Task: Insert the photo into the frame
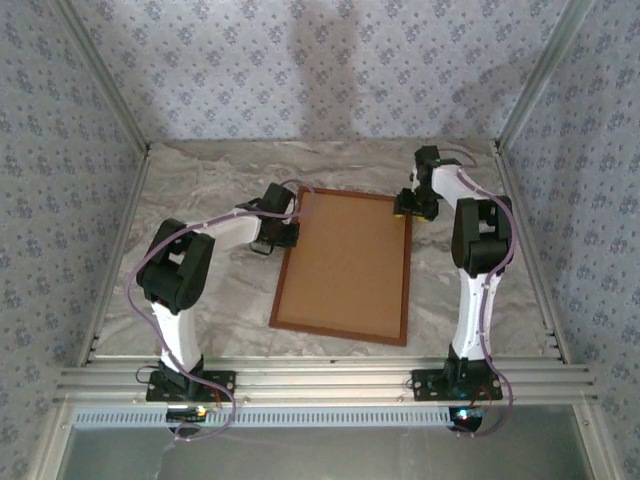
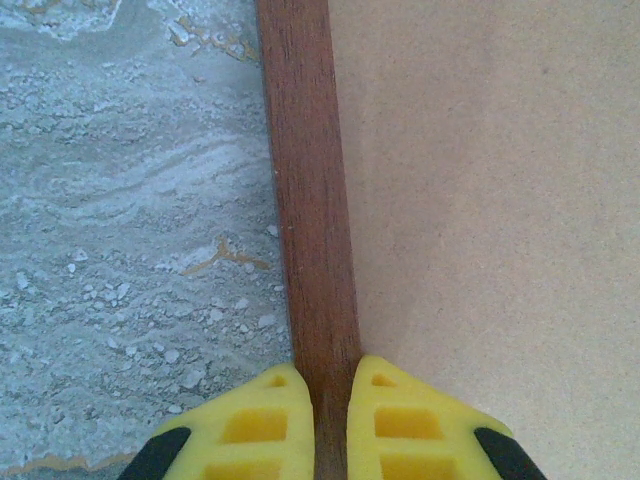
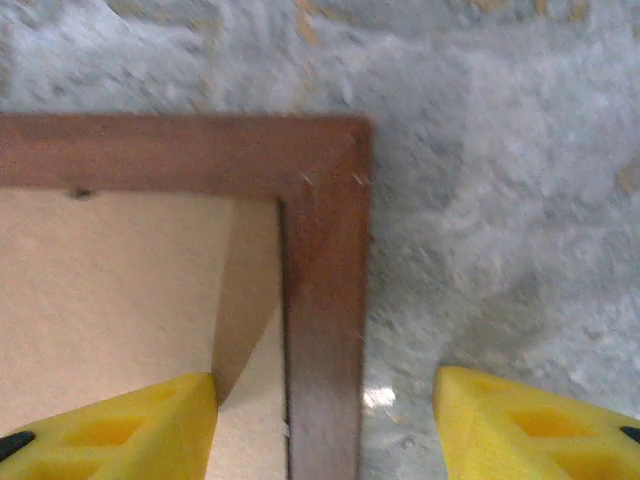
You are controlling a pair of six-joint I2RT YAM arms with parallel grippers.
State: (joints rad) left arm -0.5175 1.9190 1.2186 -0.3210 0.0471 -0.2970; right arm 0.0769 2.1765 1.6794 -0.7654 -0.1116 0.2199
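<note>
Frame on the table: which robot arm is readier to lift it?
Left, probably. The left gripper is shut on a side bar of the frame. The right gripper hangs open astride the bar by the far right corner, gripping nothing.

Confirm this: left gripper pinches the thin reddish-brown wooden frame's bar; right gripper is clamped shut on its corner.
Not quite. The right gripper stands open, fingers apart either side of the frame bar near its corner, per the right wrist view.
</note>
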